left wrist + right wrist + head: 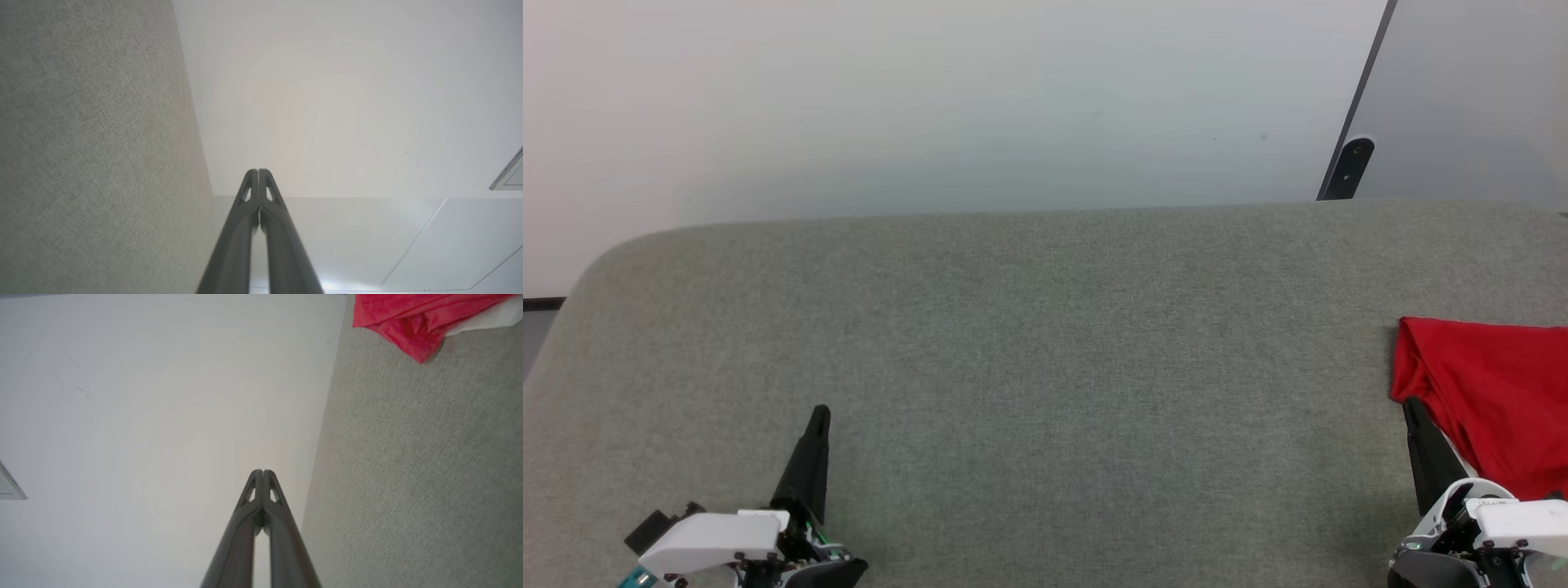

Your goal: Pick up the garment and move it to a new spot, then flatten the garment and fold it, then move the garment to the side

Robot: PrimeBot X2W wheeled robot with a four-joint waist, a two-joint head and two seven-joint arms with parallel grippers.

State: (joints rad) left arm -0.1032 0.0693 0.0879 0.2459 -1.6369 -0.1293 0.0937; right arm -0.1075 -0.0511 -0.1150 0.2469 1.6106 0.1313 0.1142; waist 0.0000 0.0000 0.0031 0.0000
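Note:
The garment (1490, 400) is a red shirt lying folded at the right edge of the grey table (1045, 367), partly cut off by the head view's border. In the right wrist view the garment (412, 318) shows red folds with a strip of white cloth beside them. My right gripper (1411, 404) is shut and empty, its tip right beside the garment's near left corner; the right wrist view shows its fingertips (263, 472) pressed together. My left gripper (821, 412) is shut and empty at the lower left, its fingertips (258, 171) closed, far from the garment.
The grey fabric-covered table spans the head view, with a rounded far left corner (613, 253). Behind it stands a pale wall (931, 98), with a dark-framed panel (1356, 155) at the upper right.

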